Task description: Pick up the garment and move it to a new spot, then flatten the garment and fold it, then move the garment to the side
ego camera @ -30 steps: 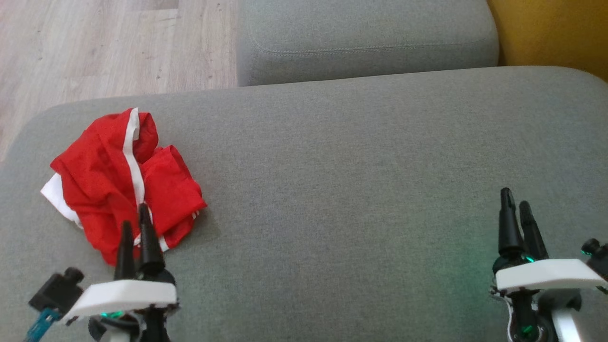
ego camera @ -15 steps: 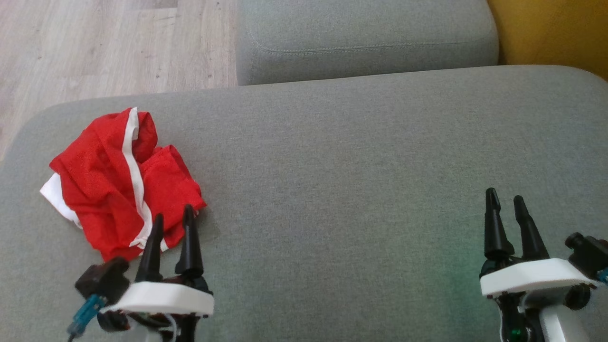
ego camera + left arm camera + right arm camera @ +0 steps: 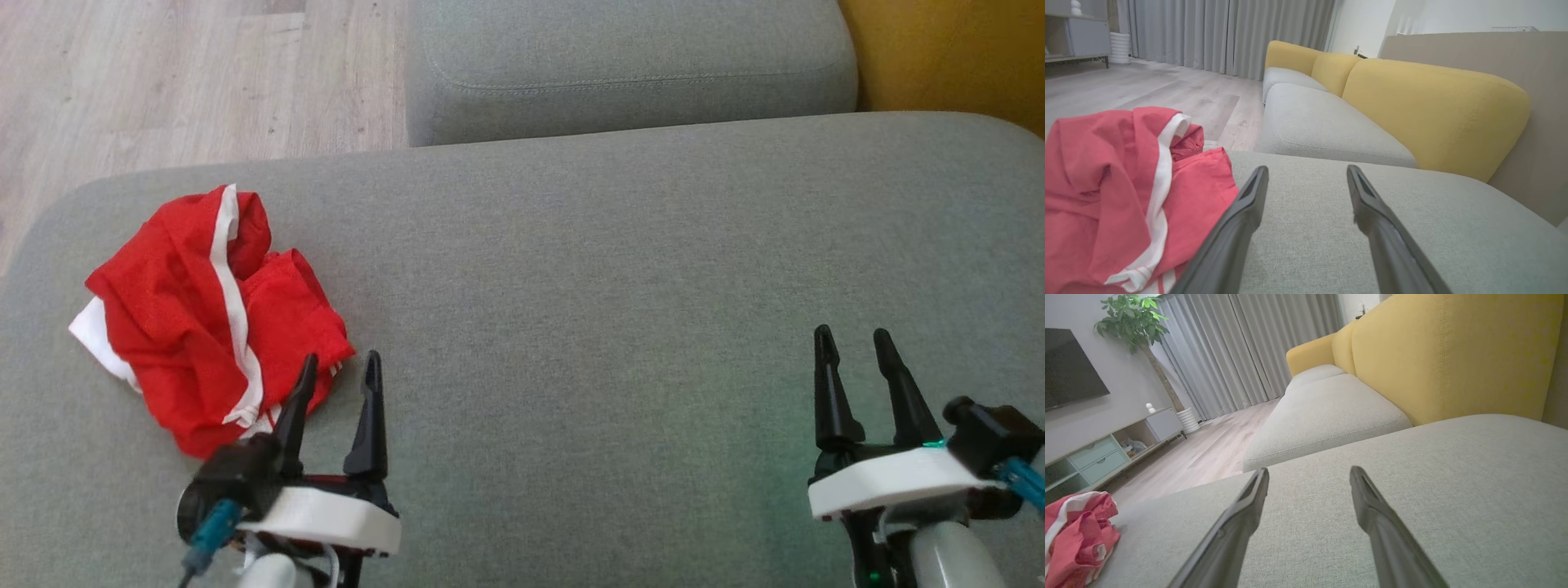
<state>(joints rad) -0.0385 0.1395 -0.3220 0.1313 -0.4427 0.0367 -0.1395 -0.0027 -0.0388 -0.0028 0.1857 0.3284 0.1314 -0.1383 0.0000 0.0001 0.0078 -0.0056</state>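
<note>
A crumpled red garment (image 3: 208, 314) with white stripes lies on the left part of the grey sofa seat (image 3: 620, 269). In the left wrist view the garment (image 3: 1122, 192) fills the left side, and in the right wrist view it (image 3: 1075, 535) lies at the lower left. My left gripper (image 3: 341, 367) is open just beside the garment's near right edge, nothing between its fingers. My right gripper (image 3: 853, 341) stands open over bare cushion at the lower right, far from the garment.
A second grey seat cushion (image 3: 629, 65) lies beyond the seat, with a yellow backrest (image 3: 947, 57) at the right. Wooden floor (image 3: 180, 82) lies past the sofa's left edge. A TV cabinet (image 3: 1106, 453) and a plant (image 3: 1133, 322) stand across the room.
My left gripper has moved right, off the garment's near edge to beside it. My right gripper has shifted a little left. The garment has not moved.
</note>
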